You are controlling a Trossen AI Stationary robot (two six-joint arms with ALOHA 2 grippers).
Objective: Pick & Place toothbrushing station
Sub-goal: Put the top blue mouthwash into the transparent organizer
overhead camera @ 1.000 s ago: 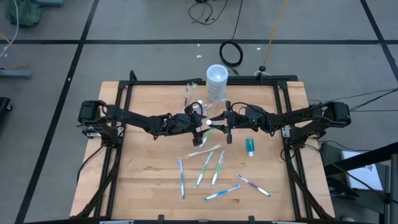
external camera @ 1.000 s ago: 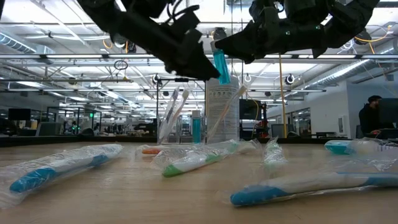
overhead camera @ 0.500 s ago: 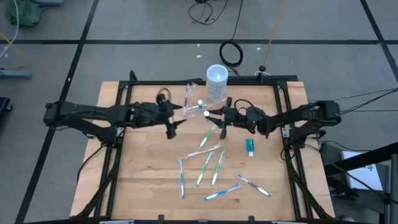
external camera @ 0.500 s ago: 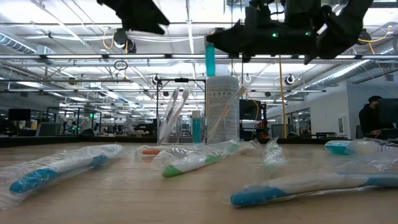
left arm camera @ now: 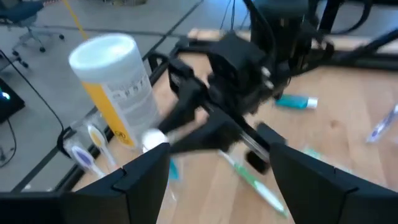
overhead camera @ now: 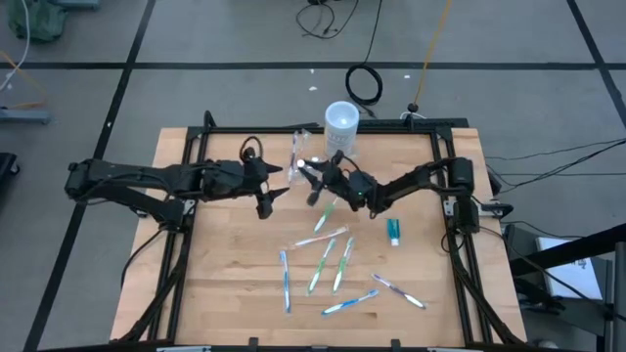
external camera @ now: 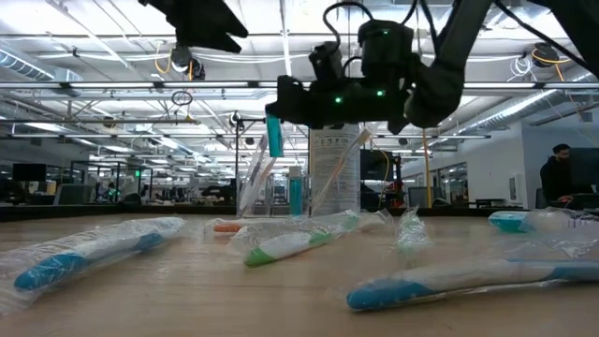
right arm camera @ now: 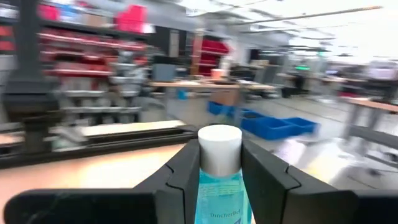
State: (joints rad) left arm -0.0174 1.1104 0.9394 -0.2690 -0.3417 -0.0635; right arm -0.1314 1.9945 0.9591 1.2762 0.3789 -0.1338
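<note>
The toothbrushing station (overhead camera: 297,147) is a small clear holder at the table's far edge, beside the tall white cup (overhead camera: 340,125); it also shows in the left wrist view (left arm camera: 87,148). My right gripper (overhead camera: 310,177) hangs just to the near side of the station, shut on a small blue tube with a white cap (right arm camera: 219,177). In the low view the tube (external camera: 274,136) hangs above the table. My left gripper (overhead camera: 273,194) stands open left of the tube, raised, with nothing between its fingers (left arm camera: 146,177). My right gripper pinches the blue tube by its white cap, one finger (right arm camera: 181,180) on each side. The fingers come about level from the table's right side. The tube stands upright, cap up, lifted clear of the table.
Several wrapped toothbrushes (overhead camera: 328,259) lie spread over the middle and near part of the table. A second teal tube (overhead camera: 393,231) lies at the right. The black frame rail (overhead camera: 323,128) runs along the far edge behind the cup.
My left gripper has drawn back from the table's middle toward the left edge and risen. My right gripper has carried the blue tube left and down, toward the station; the tube, tilted before, now stands upright.
</note>
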